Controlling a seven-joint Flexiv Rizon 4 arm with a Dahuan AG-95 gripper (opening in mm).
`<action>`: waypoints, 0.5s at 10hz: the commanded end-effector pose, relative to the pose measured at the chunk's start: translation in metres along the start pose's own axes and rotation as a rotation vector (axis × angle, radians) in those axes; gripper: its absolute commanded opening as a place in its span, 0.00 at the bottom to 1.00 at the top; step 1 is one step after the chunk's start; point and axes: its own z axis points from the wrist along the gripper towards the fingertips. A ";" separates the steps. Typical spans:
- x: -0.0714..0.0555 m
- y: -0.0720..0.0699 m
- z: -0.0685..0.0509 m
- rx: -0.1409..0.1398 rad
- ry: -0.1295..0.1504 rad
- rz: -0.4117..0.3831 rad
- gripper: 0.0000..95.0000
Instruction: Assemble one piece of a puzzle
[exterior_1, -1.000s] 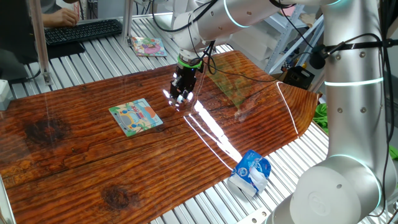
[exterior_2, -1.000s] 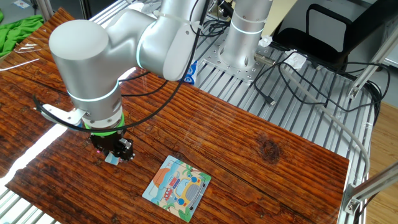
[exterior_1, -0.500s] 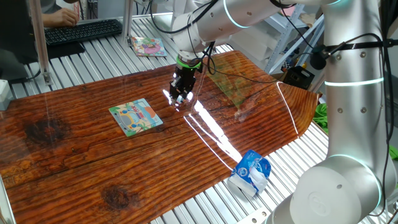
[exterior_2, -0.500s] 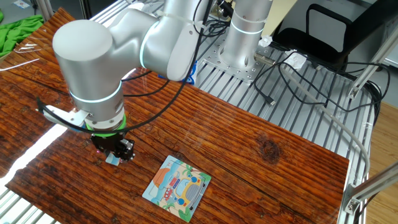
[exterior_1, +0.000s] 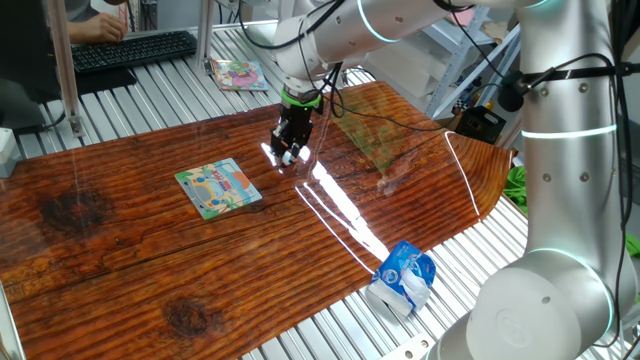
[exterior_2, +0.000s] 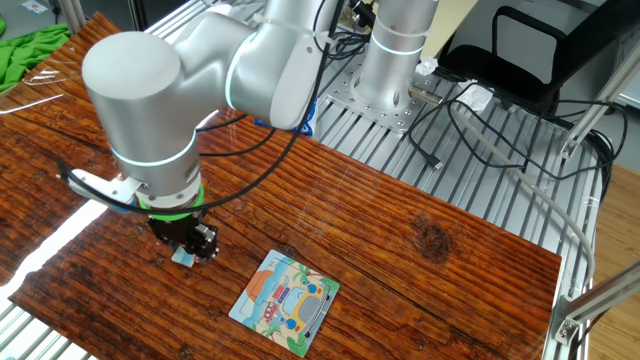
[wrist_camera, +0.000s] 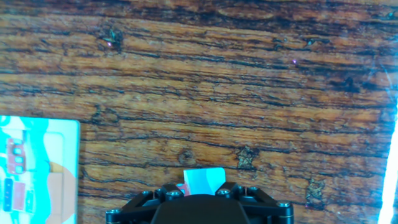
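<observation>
Tool (exterior_2: 184, 254) closed on the piece (exterior_2: 183, 258), pale blue, gripped at the fingertips just above the table (exterior_2: 420, 250); piece (wrist_camera: 204, 180) seen protruding past the black finger housing in the hand view. Bare wood grain on every side of the tool. Puzzle (exterior_1: 218, 187) lying flat, apart from the tool, its edge (wrist_camera: 37, 171) entering the hand view at left. Blue-and-white packet (exterior_1: 402, 277) at the near table edge, well apart. Booklet (exterior_1: 237, 73) beyond the far edge, on the slatted surface.
</observation>
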 end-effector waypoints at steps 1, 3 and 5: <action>0.000 0.007 -0.007 -0.005 0.003 0.027 0.00; 0.001 0.020 -0.016 -0.011 0.007 0.082 0.00; 0.002 0.032 -0.023 -0.020 0.016 0.126 0.00</action>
